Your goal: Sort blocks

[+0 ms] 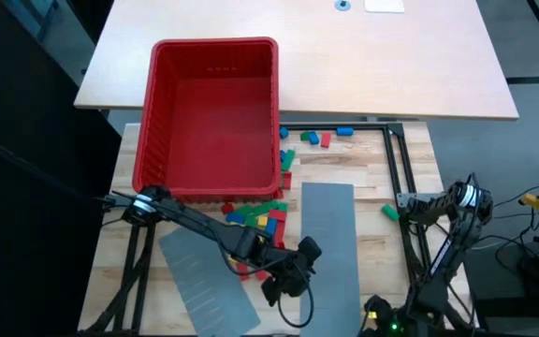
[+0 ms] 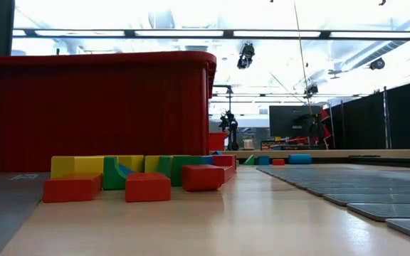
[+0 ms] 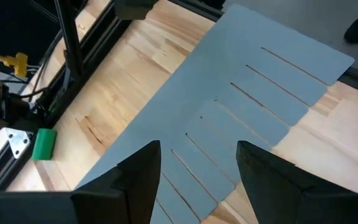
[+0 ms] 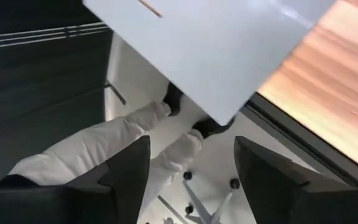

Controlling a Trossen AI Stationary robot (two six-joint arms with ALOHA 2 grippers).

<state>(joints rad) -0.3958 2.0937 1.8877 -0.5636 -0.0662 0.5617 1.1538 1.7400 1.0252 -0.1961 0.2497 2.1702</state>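
A heap of red, green, blue and yellow blocks lies on the table against the near wall of the red bin; the low view shows these blocks in a row. More blocks lie right of the bin, and one green block lies alone by the right frame. My left gripper hovers open over a grey slotted panel, just near of the heap, with nothing between its fingers. My right gripper is open at the table's near right and holds nothing.
Two grey slotted panels lie flat: one right of the heap, one at the near left. A black frame rail runs along the right. In the right wrist view a person's white-trousered legs show beyond the table edge.
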